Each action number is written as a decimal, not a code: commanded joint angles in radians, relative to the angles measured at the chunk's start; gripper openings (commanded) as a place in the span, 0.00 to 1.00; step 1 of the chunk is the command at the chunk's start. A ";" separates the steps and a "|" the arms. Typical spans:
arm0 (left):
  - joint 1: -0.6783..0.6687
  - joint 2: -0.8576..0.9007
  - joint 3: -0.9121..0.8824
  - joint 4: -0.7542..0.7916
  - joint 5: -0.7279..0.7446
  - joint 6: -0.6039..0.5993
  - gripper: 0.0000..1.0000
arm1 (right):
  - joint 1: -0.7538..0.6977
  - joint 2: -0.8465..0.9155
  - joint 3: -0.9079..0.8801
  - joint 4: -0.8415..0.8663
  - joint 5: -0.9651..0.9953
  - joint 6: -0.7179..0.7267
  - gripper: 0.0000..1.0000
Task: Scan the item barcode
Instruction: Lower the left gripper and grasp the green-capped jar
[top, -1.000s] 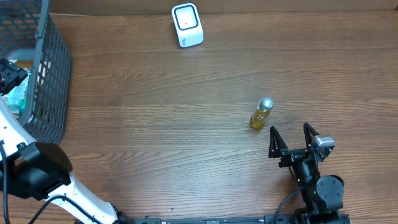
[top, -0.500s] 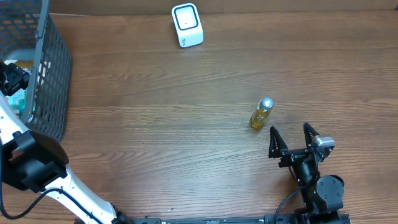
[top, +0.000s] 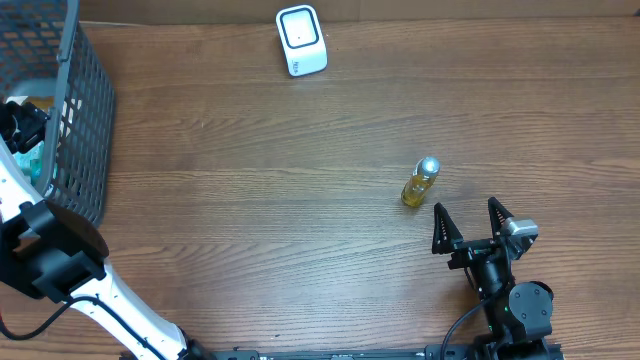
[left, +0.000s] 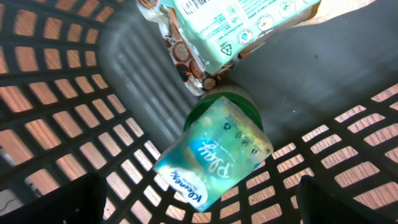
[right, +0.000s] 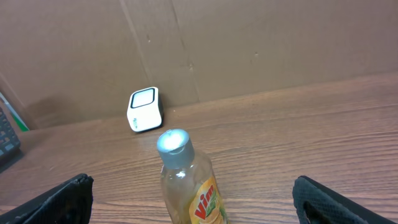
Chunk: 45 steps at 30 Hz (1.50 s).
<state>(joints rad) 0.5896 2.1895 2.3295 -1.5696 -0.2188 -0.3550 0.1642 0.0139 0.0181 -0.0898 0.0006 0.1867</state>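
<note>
Wood bench (top: 250, 200), basket (top: 85, 110) at our left. Our left hand (left: 202, 208) hangs wide over a blue-green pouch (left: 214, 152) inside it. It looks soft, light and slippery; we should pinch its middle. Our right hand (top: 465, 222) sits wide by a bottle (top: 420, 182).

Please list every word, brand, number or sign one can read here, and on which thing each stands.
"Vim": on the label of the yellow bottle.
"Kleenex": on the teal tissue pack in the basket.
A cursive word on the same pack: "Play".
Barcode, recycling signs and small print on the white-green packet: too small to read.
Scanner: no text visible.
</note>
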 joint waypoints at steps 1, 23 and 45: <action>0.013 0.020 -0.006 0.007 0.038 0.029 1.00 | -0.001 -0.011 -0.010 0.006 0.005 0.000 1.00; 0.040 0.161 -0.006 0.008 0.116 0.090 1.00 | -0.001 -0.011 -0.010 0.006 0.005 0.000 1.00; 0.040 0.233 -0.008 0.026 0.116 0.090 0.98 | -0.001 -0.011 -0.010 0.006 0.005 0.000 1.00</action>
<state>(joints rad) 0.6266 2.3871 2.3287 -1.5414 -0.1146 -0.2836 0.1642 0.0139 0.0181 -0.0898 0.0002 0.1864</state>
